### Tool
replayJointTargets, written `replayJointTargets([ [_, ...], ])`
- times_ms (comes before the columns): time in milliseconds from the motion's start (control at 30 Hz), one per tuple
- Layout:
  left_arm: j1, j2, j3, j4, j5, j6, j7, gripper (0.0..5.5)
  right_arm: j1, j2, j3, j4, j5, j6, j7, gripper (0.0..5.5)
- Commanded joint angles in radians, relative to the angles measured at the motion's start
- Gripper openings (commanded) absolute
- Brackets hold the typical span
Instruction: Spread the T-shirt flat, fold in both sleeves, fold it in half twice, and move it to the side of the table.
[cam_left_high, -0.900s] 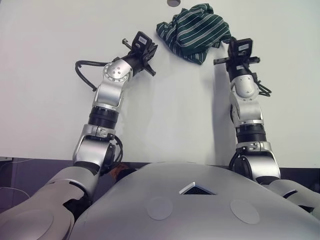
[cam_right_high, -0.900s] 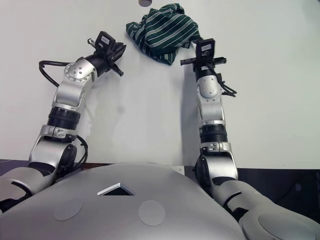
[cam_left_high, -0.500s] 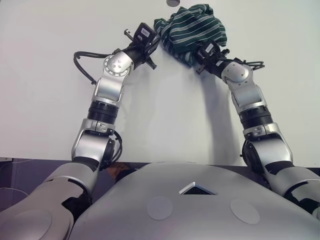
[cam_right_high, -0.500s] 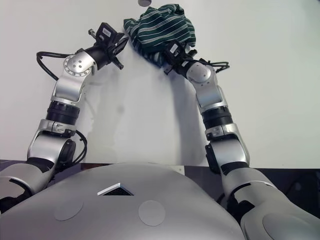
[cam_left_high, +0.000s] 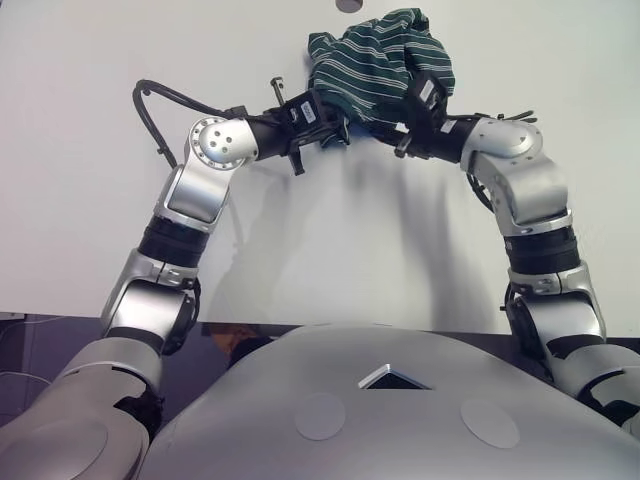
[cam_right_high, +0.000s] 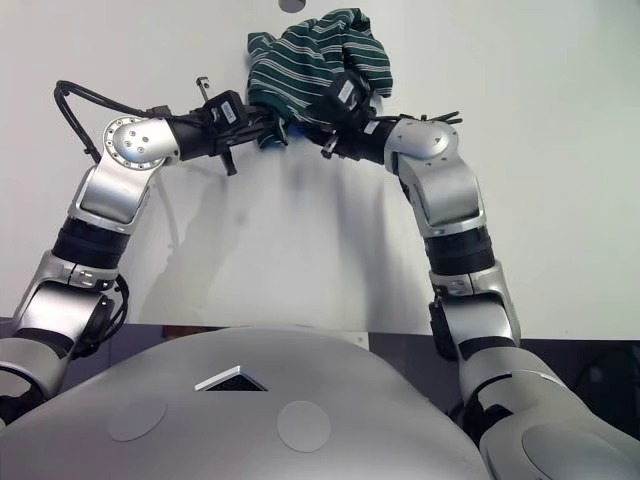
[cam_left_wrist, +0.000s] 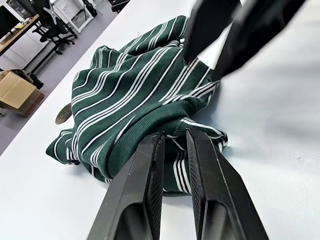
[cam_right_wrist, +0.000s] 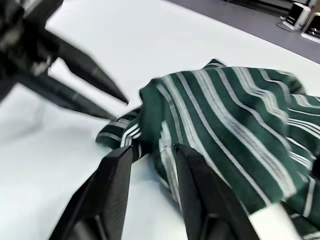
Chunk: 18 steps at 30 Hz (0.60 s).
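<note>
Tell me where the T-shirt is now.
The T-shirt lies crumpled far out on the table, right of centre in the left eye view, with the left gripper at its near-left edge and the right gripper at its near-right.

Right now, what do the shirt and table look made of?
Shirt: soft knit, probably cotton jersey, matte. It has a ribbed hem and limp, crumpled folds.
Table: hard, smooth white top, perhaps laminate, matte. It looks flat and even, and shadows on it are soft-edged.
</note>
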Motion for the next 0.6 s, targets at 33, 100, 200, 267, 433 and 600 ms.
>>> replayJointTargets([
  [33,-0.008,0.006,0.001,0.01,0.009,-0.005,-0.002,0.79,-0.001,-0.025,0.014,0.04,-0.045,-0.066,-0.022,1.5],
  [100,-0.007,0.007,0.002,0.006,0.004,-0.001,-0.007,0.79,-0.01,-0.015,0.037,0.115,-0.089,-0.12,-0.053,1.5],
  [200,-0.006,0.009,0.008,0.004,-0.003,0.005,-0.01,0.79,-0.022,0.038,0.051,0.255,-0.127,-0.196,-0.117,1.5],
  [267,-0.002,0.005,0.01,0.005,-0.007,0.007,-0.01,0.79,-0.022,0.069,0.05,0.331,-0.145,-0.248,-0.161,1.39],
  [433,0.016,0.015,0.044,0.023,-0.021,-0.002,0.003,0.79,-0.02,0.084,-0.05,0.276,-0.036,-0.266,-0.129,0.4],
  [600,-0.047,-0.006,0.158,0.062,-0.082,-0.007,0.051,0.79,-0.219,0.058,-0.286,0.228,0.243,-0.108,-0.049,0.05],
])
